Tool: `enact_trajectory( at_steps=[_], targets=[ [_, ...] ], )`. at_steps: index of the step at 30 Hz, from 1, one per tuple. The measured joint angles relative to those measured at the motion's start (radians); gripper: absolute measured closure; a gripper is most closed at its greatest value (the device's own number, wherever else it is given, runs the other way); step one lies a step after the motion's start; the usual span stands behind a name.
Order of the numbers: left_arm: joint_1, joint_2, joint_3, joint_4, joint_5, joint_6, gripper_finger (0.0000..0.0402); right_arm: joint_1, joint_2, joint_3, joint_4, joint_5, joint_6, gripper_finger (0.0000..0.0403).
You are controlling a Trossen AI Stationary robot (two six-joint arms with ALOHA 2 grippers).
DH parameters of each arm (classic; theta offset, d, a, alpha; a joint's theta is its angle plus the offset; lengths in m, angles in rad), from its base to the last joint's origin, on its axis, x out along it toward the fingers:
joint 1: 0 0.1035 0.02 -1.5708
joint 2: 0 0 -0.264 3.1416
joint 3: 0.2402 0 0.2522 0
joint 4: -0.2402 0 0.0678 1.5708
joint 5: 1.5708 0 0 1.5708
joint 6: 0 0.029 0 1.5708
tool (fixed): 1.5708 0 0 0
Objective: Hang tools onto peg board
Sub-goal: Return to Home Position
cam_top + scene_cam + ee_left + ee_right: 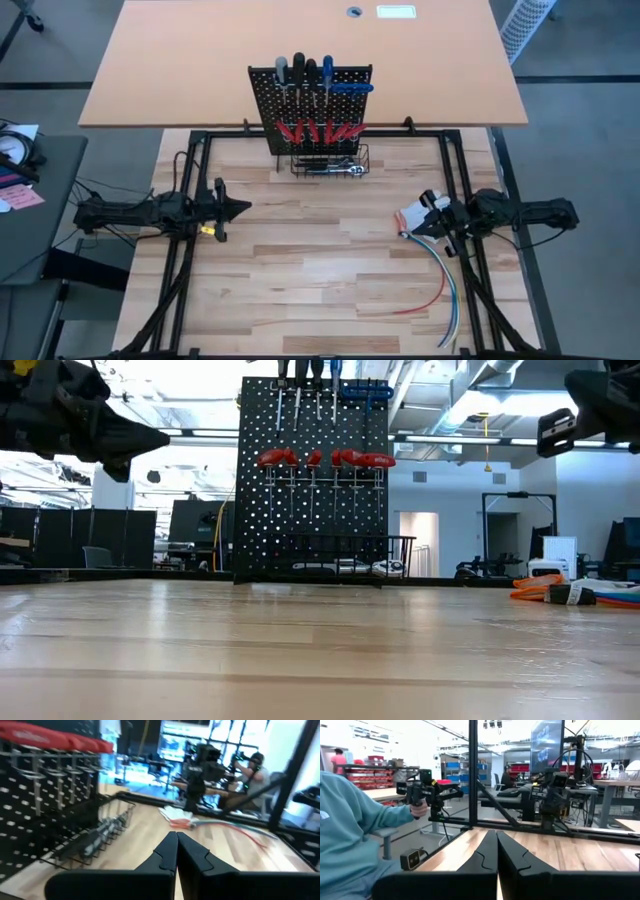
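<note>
The black peg board (pixel 318 110) stands upright at the table's far middle. Screwdrivers (pixel 303 72) and a blue T-handle key (pixel 352 87) hang along its top, red-handled tools (pixel 325 459) in a row below, and a silver wrench (pixel 345 169) lies in the wire basket (pixel 345 558) at its base. My left gripper (pixel 243 209) is shut and holds nothing, level above the table's left side. My right gripper (pixel 412 228) is shut and holds nothing at the right side, over the cables. Both pairs of fingers show closed in the wrist views (pixel 176 840) (pixel 496 837).
Red, blue and white cables (pixel 440 285) with a white bundle (pixel 412 218) lie on the table's right part. A black frame (pixel 200 140) borders the wooden table. A person in a teal sleeve (pixel 355 820) sits beyond the table's edge in the right wrist view.
</note>
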Motion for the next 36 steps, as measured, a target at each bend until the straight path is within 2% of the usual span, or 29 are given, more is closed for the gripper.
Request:
enact_trajectory(
  at_steps=[3,8,12,17,22,24,31,36],
  targets=[
    [0.0,0.006,0.003,-0.003,0.038,-0.003,0.0401,0.0,0.001,0.0,-0.011,-0.002,-0.016,0.0402],
    [0.0,0.005,0.001,-0.007,0.042,0.054,0.0401,0.0,0.0,-0.001,-0.012,-0.002,-0.059,0.0401],
    [0.0,0.005,-0.004,-0.014,0.116,0.132,0.0401,-0.002,0.0,-0.001,-0.056,-0.002,-0.065,0.0395],
    [0.0,0.005,-0.004,-0.014,0.116,0.161,0.0401,-0.02,0.016,-0.001,-0.104,0.069,-0.013,0.0392],
    [0.0,0.005,-0.005,-0.013,0.112,0.162,0.0401,-0.046,0.016,-0.002,-0.121,0.227,0.053,0.0391],
    [0.0,0.005,-0.005,-0.013,0.111,0.144,0.0401,-0.056,0.016,-0.002,-0.14,0.258,0.07,0.039],
    [0.0,0.005,-0.005,-0.012,0.108,0.054,0.0401,-0.067,0.016,0.002,-0.146,0.26,0.093,0.039],
    [0.0,0.005,-0.005,-0.012,0.108,0.049,0.0401,-0.067,0.016,0.003,-0.148,0.259,0.093,0.039]
  ],
)
